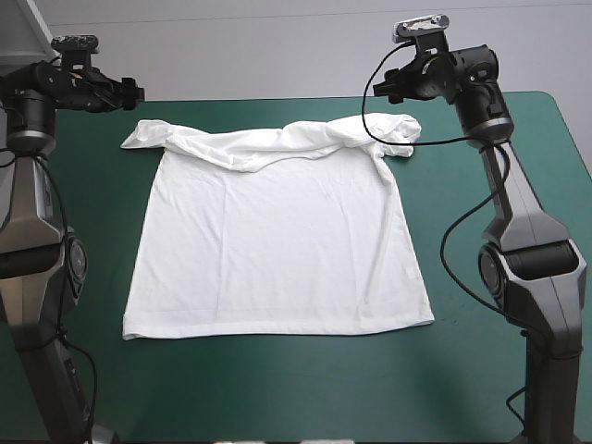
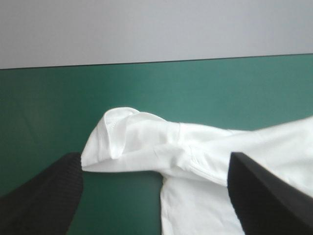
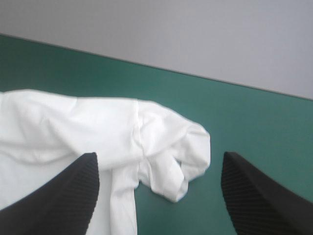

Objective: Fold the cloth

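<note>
— While we look down from the high view, where do we find the white, short-sleeved fabric T-shirt (image 1: 277, 250)?

— We find it spread flat over the middle of the teal-green covered tabletop (image 1: 277, 388). Its straight hem (image 1: 277, 326) lies toward the lower part of the frame. Its collar end is bunched in folds toward the top, near the far edge.

— And the sleeves?

— We see one crumpled sleeve (image 1: 148, 135) reaching to the upper left of the frame. The other sleeve (image 1: 393, 129) lies at the upper right, rolled in on itself.

— How do we read the left end effector (image 2: 154, 164)?

— We see its two broad black fingers (image 2: 44, 196) standing wide apart with nothing held. The crumpled sleeve lies just ahead of it, spanning the gap between them. From above, it sits at the upper left of the frame, just beside that sleeve's tip. It does not touch the cloth.

— And the right end effector (image 3: 159, 161)?

— We read it the same way: its black fingers (image 3: 58, 196) are spread wide and grip nothing. The rolled sleeve lies ahead of it, between them. In the high view it sits at the upper right of the frame, at the far side of that sleeve.
</note>
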Motion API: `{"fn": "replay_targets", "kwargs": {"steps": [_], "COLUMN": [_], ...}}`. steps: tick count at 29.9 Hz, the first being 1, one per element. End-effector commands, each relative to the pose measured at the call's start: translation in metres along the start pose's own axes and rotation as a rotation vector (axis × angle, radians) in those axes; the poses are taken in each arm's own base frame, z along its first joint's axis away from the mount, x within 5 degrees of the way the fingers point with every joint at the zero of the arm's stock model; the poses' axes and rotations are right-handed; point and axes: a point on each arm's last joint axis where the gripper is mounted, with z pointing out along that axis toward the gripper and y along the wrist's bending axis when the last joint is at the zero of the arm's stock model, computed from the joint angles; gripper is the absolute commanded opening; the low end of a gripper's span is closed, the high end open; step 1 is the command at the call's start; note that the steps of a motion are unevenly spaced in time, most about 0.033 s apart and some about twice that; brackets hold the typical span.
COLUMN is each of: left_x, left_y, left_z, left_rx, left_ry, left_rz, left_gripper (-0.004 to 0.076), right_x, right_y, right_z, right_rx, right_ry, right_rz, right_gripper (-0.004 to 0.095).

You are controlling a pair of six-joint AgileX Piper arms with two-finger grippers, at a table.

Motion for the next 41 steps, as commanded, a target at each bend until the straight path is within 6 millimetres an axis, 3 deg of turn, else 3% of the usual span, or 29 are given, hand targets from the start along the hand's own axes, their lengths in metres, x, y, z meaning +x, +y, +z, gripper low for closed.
{"fn": "replay_targets", "kwargs": {"steps": [1,8,12,18,24,31,38,41], "left_x": [-0.028,-0.024,-0.016,0.023,0.087,0.158,0.222,0.24], "left_y": [-0.022,-0.034,-0.035,-0.045,-0.063,-0.075,-0.075,-0.075], "left_z": [-0.08,-0.131,-0.153,-0.178,-0.197,-0.198,-0.166,-0.155], "left_rx": [0.013,-0.024,-0.088,-0.113,-0.07,-0.046,-0.035,-0.036], "left_ry": [-0.101,-0.03,-0.005,0.121,0.267,0.415,0.537,0.561], "left_rz": [0.046,0.015,0.01,0.021,-0.003,-0.074,-0.143,-0.156], "left_gripper": [0.0592,0.0592,0.0592,0.0592,0.0592,0.0592,0.0592,0.0592], "right_x": [-0.018,-0.017,0.0,0.062,0.119,0.175,0.21,0.219], "right_y": [-0.003,0.008,0.012,0.014,0.017,0.022,0.026,0.027], "right_z": [-0.073,-0.118,-0.14,-0.172,-0.198,-0.212,-0.206,-0.206], "right_rx": [0.0,-0.123,-0.151,-0.153,-0.159,-0.188,-0.218,-0.22], "right_ry": [-0.03,-0.044,0.009,0.164,0.261,0.352,0.44,0.46], "right_rz": [-0.03,0.039,0.044,0.022,0.013,0.045,0.048,0.05], "right_gripper": [0.0584,0.0509,0.0509,0.0509,0.0509,0.0509,0.0509,0.0509]}}
